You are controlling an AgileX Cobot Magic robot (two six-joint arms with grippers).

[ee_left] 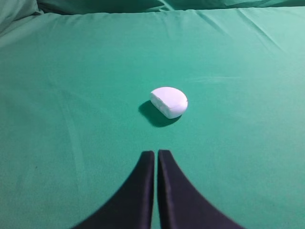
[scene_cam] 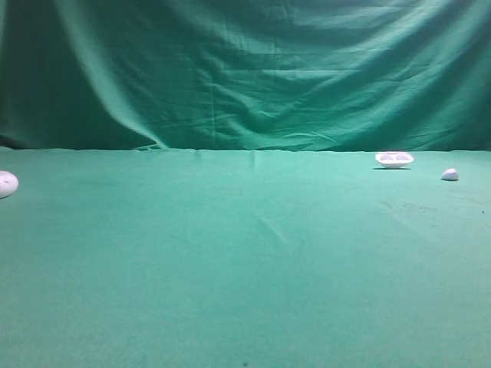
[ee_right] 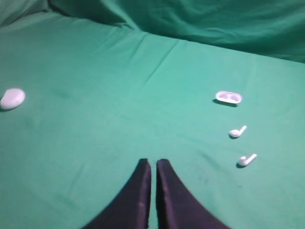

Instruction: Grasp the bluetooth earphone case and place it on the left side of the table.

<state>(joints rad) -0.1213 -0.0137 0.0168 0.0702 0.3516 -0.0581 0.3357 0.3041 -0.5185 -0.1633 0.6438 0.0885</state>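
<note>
Green cloth covers the table point(scene_cam: 245, 268) from edge to edge, and the same cloth hangs as a backdrop point(scene_cam: 245, 69) behind its far edge. From the high view I see neither arm over the surface.

The bluetooth earphone case point(ee_left: 169, 101) lies at the far left edge of the table, half cut off by the frame in the high view. In my left wrist view it sits just ahead of the left gripper point(ee_left: 156, 153), apart from it, resting on the cloth with its shadow to one side. The left gripper's two dark fingers are pressed together, only a thin line between them, and nothing is pinched there.

The right gripper point(ee_right: 153, 162) shows the same: fingers together, holding nothing, above bare cloth near the front edge. From the right wrist view I can see the case far off towards the left edge.

Near the far right corner lies a shallow white dish-shaped tray point(ee_right: 228, 97). Closer to the front edge from it, two white earbuds point(ee_right: 237, 131) lie one behind the other, apart from each other and from the tray. In the high view I can make out only one small white lump there.
</note>
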